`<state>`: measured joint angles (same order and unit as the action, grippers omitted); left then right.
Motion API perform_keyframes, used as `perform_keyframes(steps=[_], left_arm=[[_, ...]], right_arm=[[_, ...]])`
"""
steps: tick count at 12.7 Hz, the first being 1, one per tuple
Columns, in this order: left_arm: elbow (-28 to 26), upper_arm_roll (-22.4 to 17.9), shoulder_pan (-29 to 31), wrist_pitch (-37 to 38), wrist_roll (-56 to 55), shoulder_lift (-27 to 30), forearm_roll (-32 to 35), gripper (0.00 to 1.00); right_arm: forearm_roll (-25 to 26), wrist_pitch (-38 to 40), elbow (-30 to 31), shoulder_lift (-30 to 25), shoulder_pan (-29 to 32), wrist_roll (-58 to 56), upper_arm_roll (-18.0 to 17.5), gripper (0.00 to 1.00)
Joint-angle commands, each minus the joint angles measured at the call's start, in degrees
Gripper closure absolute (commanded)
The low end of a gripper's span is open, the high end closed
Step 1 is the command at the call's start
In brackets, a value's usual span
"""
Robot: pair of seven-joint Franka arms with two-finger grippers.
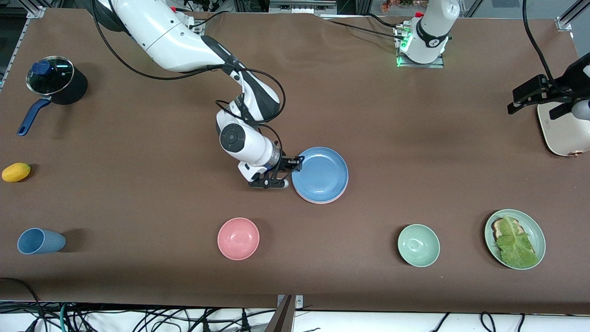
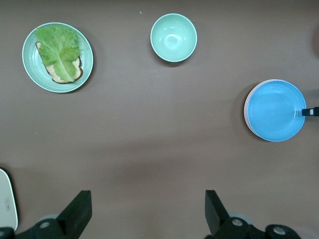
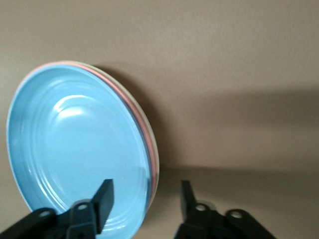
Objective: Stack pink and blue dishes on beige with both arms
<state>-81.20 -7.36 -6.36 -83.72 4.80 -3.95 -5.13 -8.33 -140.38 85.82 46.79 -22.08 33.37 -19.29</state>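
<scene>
where the counter (image 1: 138, 193) runs nearest the front camera: pink bowl (image 1: 238, 238). mid-counter: blue plate (image 1: 321, 174) topmost on pink plate (image 3: 133, 107) and beige plate (image 3: 150, 130); right gripper (image 1: 286, 172) at the stack's rim, fingers parted astride it. left gripper (image 2: 147, 211) waits raised over the left arm's end, fingers wide, empty.

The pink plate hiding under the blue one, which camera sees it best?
The right wrist view: the pink plate shows as a clear rim between the blue plate and the beige plate. The front view shows only a thin pink edge; the left wrist view shows just a faint sliver.
</scene>
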Motion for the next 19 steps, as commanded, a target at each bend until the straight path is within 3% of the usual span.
perform_keyframes(steps=[1,5,8,11,13,15,16,19], left_arm=[[-0.5,0.2,0.2,0.2,1.2,0.4,0.2,0.00],[-0.2,0.2,0.2,0.0,1.2,0.3,0.2,0.00],[-0.1,0.2,0.1,0.0,0.8,0.0,0.1,0.00],[-0.1,0.2,0.4,0.0,0.7,-0.1,0.2,0.00],[-0.1,0.1,0.6,0.0,0.7,-0.6,0.1,0.00],[-0.1,0.1,0.6,0.0,0.7,-0.6,0.3,0.00],[-0.1,0.1,0.6,-0.1,0.7,-0.7,0.3,0.00],[0.1,0.1,0.5,-0.1,0.7,-0.7,0.5,0.00]], right_arm=[[1.1,7.2,-0.5,-4.5,0.3,-0.2,2.3,0.00],[1.2,27.7,-0.5,-16.1,0.3,-1.3,13.0,0.00],[1.6,41.7,-0.6,-22.9,0.2,-13.0,21.5,0.00],[1.6,51.3,-0.7,-30.0,0.2,-19.3,30.0,0.00],[4.2,55.5,-1.0,-34.9,0.0,-21.7,33.3,0.00],[5.4,57.0,-0.2,-38.6,4.6,-21.9,32.8,0.00],[5.6,57.1,-0.5,-39.7,7.9,-21.9,30.9,0.00],[9.2,59.1,2.5,-44.5,20.3,-21.9,19.6,0.00]])
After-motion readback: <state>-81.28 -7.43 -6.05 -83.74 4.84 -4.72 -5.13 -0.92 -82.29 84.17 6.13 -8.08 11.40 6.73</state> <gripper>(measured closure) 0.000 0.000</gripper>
